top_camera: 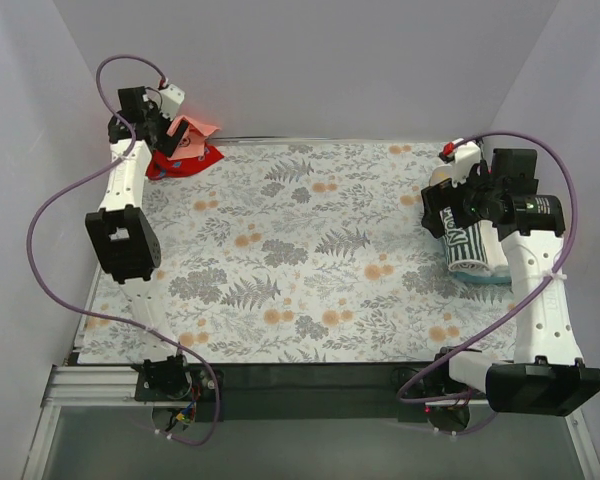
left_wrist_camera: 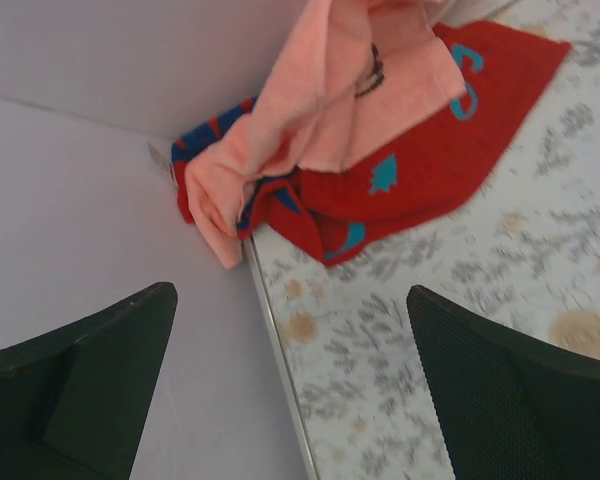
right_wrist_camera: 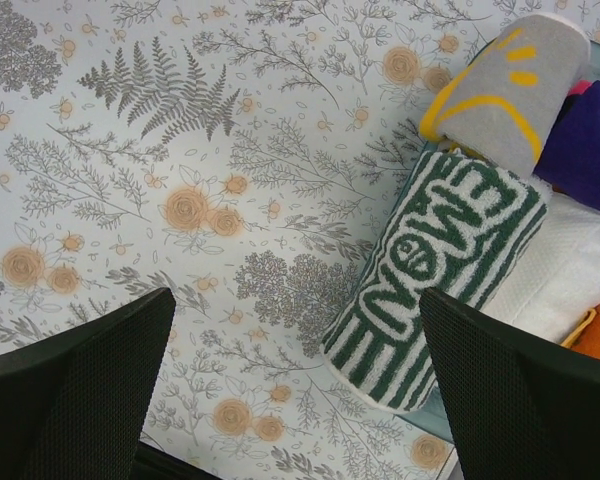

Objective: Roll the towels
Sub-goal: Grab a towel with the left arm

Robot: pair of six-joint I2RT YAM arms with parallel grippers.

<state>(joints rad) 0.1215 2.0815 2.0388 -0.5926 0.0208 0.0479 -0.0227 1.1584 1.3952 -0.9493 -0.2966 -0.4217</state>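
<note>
Eyeing the heap
I'm holding my left gripper (left_wrist_camera: 295, 400) open above pink towel (left_wrist_camera: 310, 110) and red towel (left_wrist_camera: 430, 170), far left corner, readying a grab; right gripper (right_wrist_camera: 300, 400) idling open

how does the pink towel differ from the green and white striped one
The pink towel lies loose and crumpled; the green and white towel is a tight roll. The pink towel has a dark design; the green and white one has stripes and lettering. The pink one sits in the far left corner, the other at the right side. Both are soft cloth.
</note>
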